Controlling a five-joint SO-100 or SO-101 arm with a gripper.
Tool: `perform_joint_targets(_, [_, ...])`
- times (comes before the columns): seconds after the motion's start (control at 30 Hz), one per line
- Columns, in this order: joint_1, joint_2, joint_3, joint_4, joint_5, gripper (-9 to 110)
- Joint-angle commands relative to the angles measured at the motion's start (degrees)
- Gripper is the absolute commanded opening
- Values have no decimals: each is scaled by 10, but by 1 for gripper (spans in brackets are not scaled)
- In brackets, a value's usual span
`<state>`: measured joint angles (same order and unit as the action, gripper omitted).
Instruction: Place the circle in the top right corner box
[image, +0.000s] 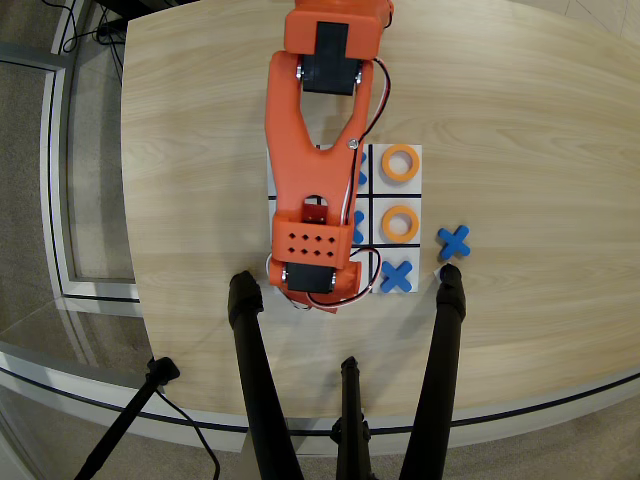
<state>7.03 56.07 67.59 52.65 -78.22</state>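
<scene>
Two orange circles show in the overhead view, one in the board's upper-right cell (401, 163) and one in the cell below it (400, 224). The white nine-cell board (416, 250) lies mid-table. My orange arm stretches down over its left and middle columns, and the wrist block (311, 258) sits above the lower-left cell. This cell, the bottom left corner box, is hidden under the arm. The gripper's fingers are hidden beneath the wrist, so I cannot tell whether they are open or hold a circle.
A blue X (397, 276) lies in the board's lower-right cell, another blue X (453, 241) on the wood just right of the board. Bits of blue show beside the arm (359, 221). Black tripod legs (250, 370) (442, 350) rise from the table's near edge.
</scene>
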Motion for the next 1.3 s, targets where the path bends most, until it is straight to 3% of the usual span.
perform_joint_targets(0.0, [1,2,-33,15,0,0])
perform_joint_targets(1.07, [6,-42,-67,25,-5,0])
perform_joint_targets(1.27, [11,-42,-68,33,-21,4])
